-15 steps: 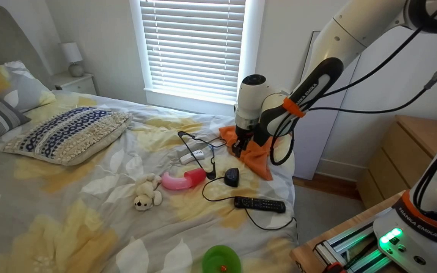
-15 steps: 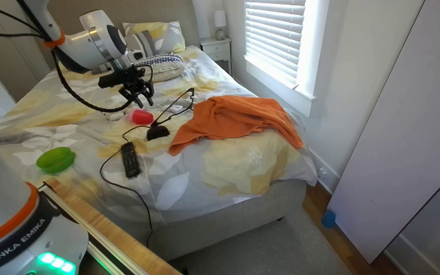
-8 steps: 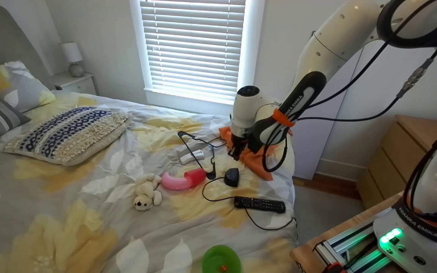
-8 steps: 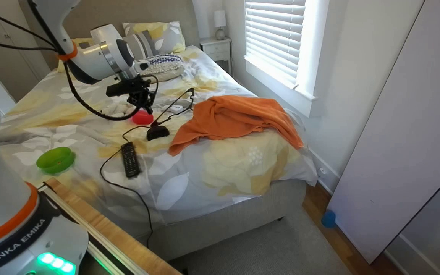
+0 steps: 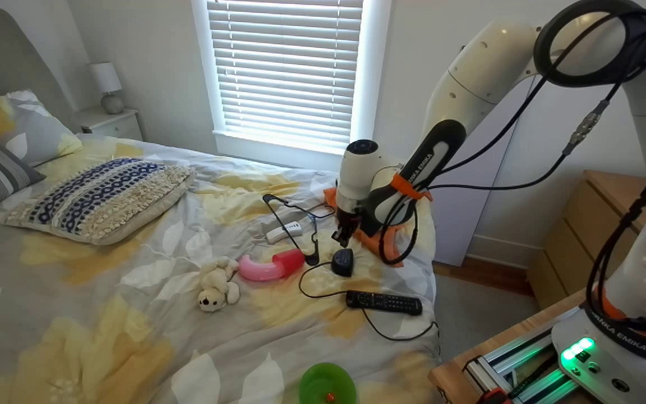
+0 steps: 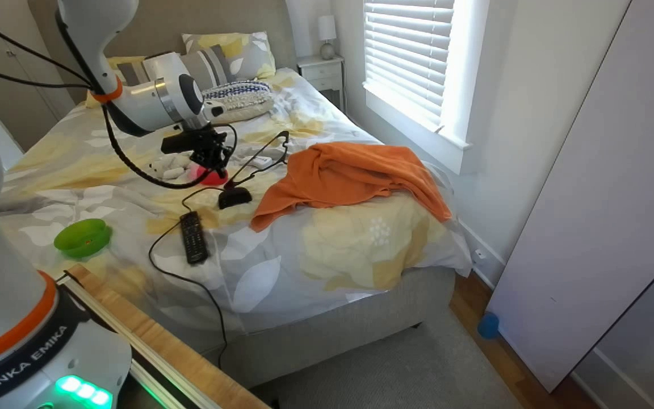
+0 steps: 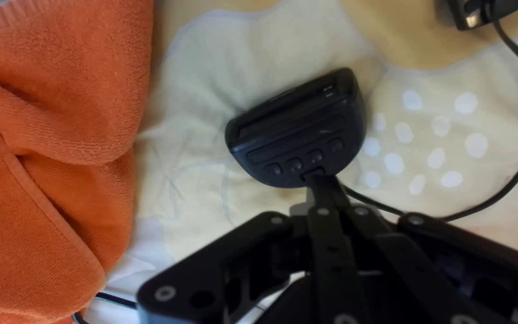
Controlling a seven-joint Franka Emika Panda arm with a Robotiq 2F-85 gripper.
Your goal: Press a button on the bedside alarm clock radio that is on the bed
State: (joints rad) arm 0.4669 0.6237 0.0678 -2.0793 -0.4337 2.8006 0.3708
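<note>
Items counted were: one bed [image 5: 132,314] | one alarm clock [image 7: 286,128] | four round clock buttons [image 7: 294,164] | one remote control [image 5: 384,302] | one green bowl [image 5: 327,379] | one plush toy [image 5: 215,292] | one pink-and-red object [image 5: 264,271] | one black hanger [image 5: 283,223] | one orange cloth [image 6: 355,176] | one lamp [image 5: 106,78] | one window [image 5: 286,78] | one white nightstand [image 5: 112,124] | at least three pillows [image 5: 101,202]

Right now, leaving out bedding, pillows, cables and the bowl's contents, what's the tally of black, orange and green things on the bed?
Black: 3 (clock, remote, hanger)
Orange: 1 (towel)
Green: 1 (bowl)
Total: 5
</note>
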